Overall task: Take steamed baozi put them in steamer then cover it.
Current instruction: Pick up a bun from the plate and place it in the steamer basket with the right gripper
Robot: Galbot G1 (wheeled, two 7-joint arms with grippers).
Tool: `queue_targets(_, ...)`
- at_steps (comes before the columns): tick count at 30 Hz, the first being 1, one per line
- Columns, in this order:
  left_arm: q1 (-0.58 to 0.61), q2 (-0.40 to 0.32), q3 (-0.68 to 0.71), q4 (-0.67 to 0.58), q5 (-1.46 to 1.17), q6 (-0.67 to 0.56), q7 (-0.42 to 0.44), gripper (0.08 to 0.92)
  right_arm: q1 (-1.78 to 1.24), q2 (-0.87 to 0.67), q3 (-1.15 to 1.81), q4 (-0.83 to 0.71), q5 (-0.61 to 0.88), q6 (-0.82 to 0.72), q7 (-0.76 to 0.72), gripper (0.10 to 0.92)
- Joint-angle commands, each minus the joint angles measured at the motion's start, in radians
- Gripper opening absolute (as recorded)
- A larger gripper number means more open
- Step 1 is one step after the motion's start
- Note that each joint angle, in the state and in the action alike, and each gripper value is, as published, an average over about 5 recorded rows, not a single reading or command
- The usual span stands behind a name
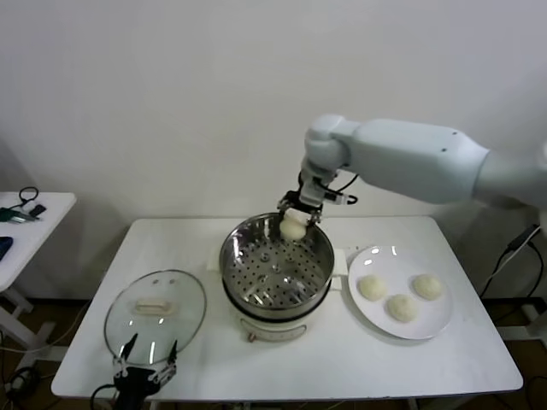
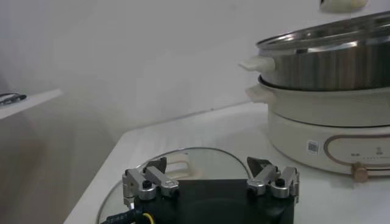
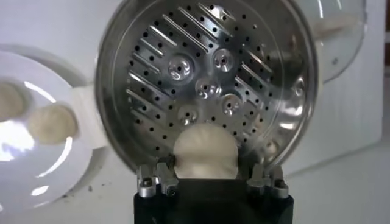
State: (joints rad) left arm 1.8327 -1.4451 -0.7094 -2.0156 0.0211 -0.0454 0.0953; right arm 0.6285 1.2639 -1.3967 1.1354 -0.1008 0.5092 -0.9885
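Baozi (image 1: pixel 293 226) in right claw (image 1: pixel 295 224) — above steamer (image 1: pixel 275 282).

The head view looks forward and down from high above the desk (image 1: pixel 342 359), taking in the whole steamer (image 1: pixel 276 266). The left wrist view sits low at desk level, facing the steamer (image 2: pixel 329 58) side-on from nearby. The right wrist view looks straight down into the steamer (image 3: pixel 207 79) from close above. All three share it.
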Motion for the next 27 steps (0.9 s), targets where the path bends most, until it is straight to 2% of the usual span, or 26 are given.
queue_targets(1,0.001,0.001,0.000,-0.003,-0.001,0.000,0.000,0.823,-0.130,0.114,0.034,-0.150,-0.152,0.081,0.043,0.681)
queue_targets(8,-0.001,-0.003,-0.001,-0.003,-0.004,-0.002,-0.002,0.823,-0.175,0.159,0.062,-0.254,-0.196,0.119,0.040,0.683)
queue_targets(15,-0.002,-0.006,0.000,-0.001,-0.005,-0.002,-0.002,0.823,-0.183,0.173,0.058,-0.284,-0.155,0.133,0.009,0.693)
queue_targets(20,-0.005,-0.008,0.002,0.001,-0.005,-0.001,-0.002,0.823,-0.161,0.167,0.062,-0.281,-0.107,0.143,0.033,0.793)
queue_targets(23,-0.005,-0.009,0.003,0.003,-0.005,-0.001,-0.002,0.823,-0.103,0.142,0.075,-0.252,-0.019,0.129,0.024,0.818)
queue_targets(27,-0.004,-0.008,0.004,0.001,-0.001,-0.001,-0.001,0.823,0.079,0.052,-0.018,-0.155,0.293,0.058,-0.060,0.822)
